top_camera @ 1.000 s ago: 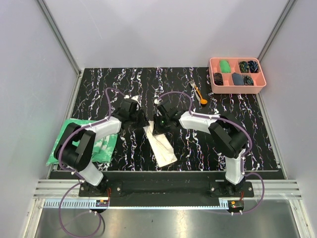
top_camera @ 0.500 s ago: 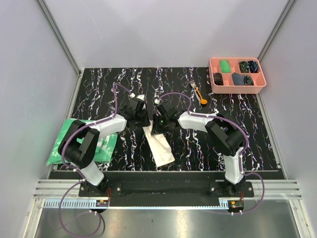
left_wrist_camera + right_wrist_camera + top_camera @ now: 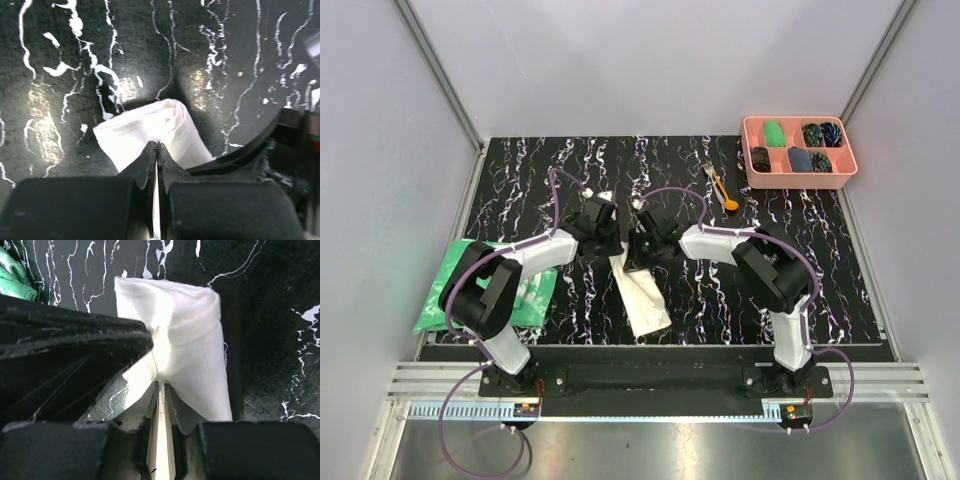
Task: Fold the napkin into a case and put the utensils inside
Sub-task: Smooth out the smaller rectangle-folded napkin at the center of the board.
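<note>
Napkin [image 3: 642, 295]: folded strip, laid on table [image 3: 800, 260].
Left gripper [image 3: 157, 150]: clamped on napkin's far end.
Right gripper [image 3: 160, 390]: clamped on same end.

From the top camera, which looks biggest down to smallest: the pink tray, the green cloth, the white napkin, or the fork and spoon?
1. green cloth, though partly hidden
2. pink tray
3. napkin, folded narrow
4. fork and spoon

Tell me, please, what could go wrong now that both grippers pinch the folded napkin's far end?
1. The left gripper and right gripper clamp the napkin close together, so the arms might collide.
2. Each pinches only a small bit of cloth; it may slip and the fold open.
3. The near end lies free and could drag askew.
</note>
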Motion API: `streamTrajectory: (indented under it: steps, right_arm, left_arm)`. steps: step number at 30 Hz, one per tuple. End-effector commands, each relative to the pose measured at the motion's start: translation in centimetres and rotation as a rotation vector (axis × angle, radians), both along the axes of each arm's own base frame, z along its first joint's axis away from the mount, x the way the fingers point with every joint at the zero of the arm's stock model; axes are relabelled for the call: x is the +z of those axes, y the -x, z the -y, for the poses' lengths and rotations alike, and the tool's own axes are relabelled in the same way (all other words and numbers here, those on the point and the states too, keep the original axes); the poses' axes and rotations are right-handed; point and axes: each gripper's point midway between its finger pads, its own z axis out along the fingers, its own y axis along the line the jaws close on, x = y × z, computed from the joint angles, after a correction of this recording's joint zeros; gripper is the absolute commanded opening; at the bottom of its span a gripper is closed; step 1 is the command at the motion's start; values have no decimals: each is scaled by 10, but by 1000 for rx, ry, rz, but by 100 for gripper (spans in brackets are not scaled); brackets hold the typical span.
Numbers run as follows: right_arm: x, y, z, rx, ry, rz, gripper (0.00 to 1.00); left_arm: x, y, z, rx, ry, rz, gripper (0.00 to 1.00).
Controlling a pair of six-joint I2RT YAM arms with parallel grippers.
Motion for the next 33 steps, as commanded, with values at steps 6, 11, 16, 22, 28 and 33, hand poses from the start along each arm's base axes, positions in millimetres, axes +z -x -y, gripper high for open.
streamTrajectory:
  steps: [6, 11, 16, 22, 28, 33]
  right_arm:
    - [10, -11, -11, 3, -49, 23, 18]
    - [11, -12, -8, -4, -45, 28, 18]
    - [11, -12, -5, -4, -44, 26, 18]
    - [16, -10, -3, 2, -50, 33, 18]
    - [24, -6, -1, 19, -59, 34, 18]
    - [39, 1, 8, 32, -39, 51, 36]
  left_arm:
    - [17, -3, 28, 98, 242, -30, 0]
    - [-15, -4, 24, 119, 190, -82, 0]
    - [-12, 0, 14, 101, 176, -45, 9]
    - [44, -2, -12, 127, 163, 115, 39]
    - [59, 17, -22, 122, 183, 145, 44]
    - [38, 51, -17, 66, 249, 64, 41]
